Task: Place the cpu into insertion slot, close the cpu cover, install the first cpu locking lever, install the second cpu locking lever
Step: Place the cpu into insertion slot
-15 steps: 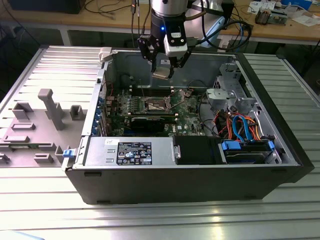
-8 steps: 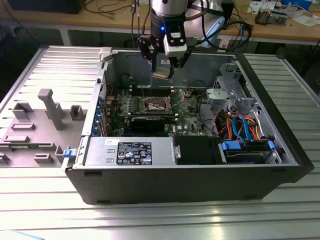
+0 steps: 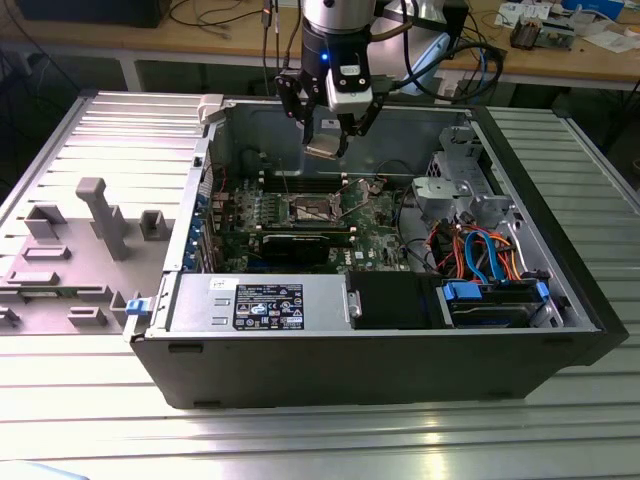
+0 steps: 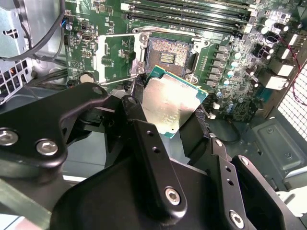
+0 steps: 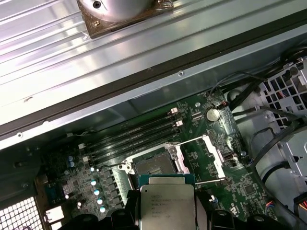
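Note:
My gripper (image 3: pixel 325 143) hangs inside the open computer case, above the motherboard, shut on the cpu (image 3: pixel 325 148). In both wrist views the cpu (image 4: pixel 171 103) (image 5: pixel 167 203) is a silvery square chip with a green edge, pinched between the black fingers (image 4: pixel 139 110). It is held tilted and well above the board. The insertion slot (image 4: pixel 168 53) (image 5: pixel 153 165) (image 3: pixel 311 208) lies bare just beyond the chip, its dark pin field showing. Beside the slot the cpu cover (image 4: pixel 101 57) (image 5: pixel 214 152) (image 3: pixel 368 190) stands swung open.
Long memory slots (image 5: pixel 134 136) run along the far side of the socket. A metal drive cage (image 3: pixel 455 190) and coloured cables (image 3: pixel 480 250) fill the exterior view's right, and a power supply (image 3: pixel 260 300) sits along the case front. Grey fixtures (image 3: pixel 100 215) stand outside the case.

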Tool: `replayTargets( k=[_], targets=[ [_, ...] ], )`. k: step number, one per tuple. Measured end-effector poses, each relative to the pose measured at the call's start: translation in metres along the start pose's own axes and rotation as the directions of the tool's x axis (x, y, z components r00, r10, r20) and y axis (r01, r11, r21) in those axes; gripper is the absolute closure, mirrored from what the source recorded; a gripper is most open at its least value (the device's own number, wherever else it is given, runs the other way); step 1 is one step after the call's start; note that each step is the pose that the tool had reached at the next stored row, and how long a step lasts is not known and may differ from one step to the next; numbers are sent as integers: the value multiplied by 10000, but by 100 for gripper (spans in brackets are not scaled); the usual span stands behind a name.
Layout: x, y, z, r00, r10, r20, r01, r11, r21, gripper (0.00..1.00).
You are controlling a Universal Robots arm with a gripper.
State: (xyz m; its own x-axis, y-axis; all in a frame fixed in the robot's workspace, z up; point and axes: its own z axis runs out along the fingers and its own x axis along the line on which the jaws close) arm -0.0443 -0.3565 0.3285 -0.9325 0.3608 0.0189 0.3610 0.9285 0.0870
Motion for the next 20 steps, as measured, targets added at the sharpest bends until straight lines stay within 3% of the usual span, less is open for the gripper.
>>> replayTargets(
  k=[20],
  targets=[
    [0, 0, 0, 9991, 433, 40, -433, 9991, -5, 45]
  ],
)
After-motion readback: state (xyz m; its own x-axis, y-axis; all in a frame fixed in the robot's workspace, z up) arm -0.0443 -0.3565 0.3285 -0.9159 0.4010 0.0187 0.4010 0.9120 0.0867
